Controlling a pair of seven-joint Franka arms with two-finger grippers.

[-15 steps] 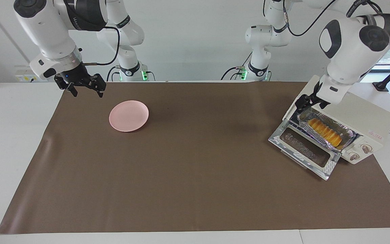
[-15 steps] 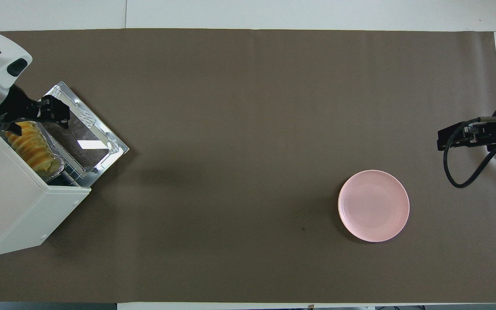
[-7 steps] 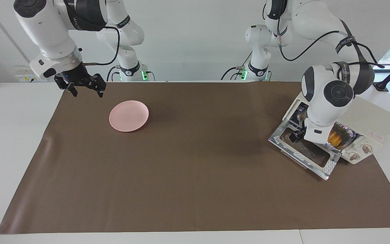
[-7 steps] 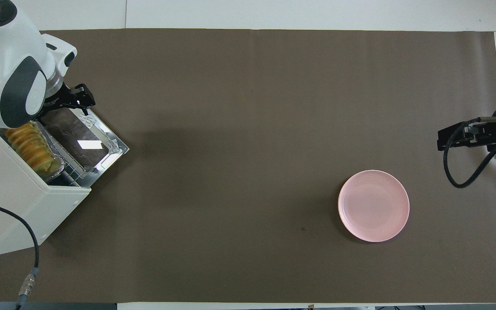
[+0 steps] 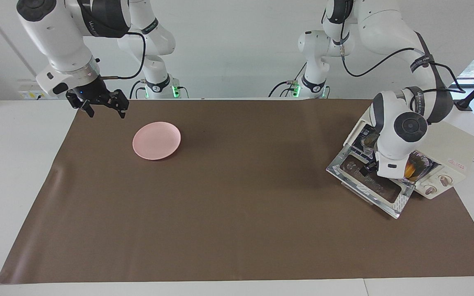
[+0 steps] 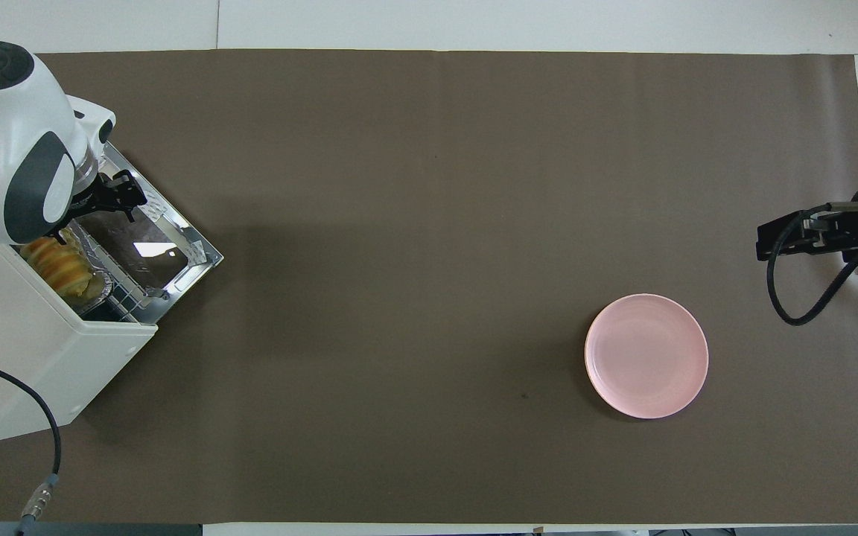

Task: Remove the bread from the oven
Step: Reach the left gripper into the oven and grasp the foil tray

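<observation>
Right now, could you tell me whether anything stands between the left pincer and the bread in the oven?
Nothing visible does. The oven door is down, and the bread lies exposed in its foil tray at the opening. The left pincer, open, hangs over the lowered door right beside it.

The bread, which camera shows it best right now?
The overhead view. There the bread shows several ridged slices in its foil tray at the oven mouth, though the left arm covers one end. In the facing view the left arm's wrist hides nearly all of it; only a small orange patch shows.
</observation>
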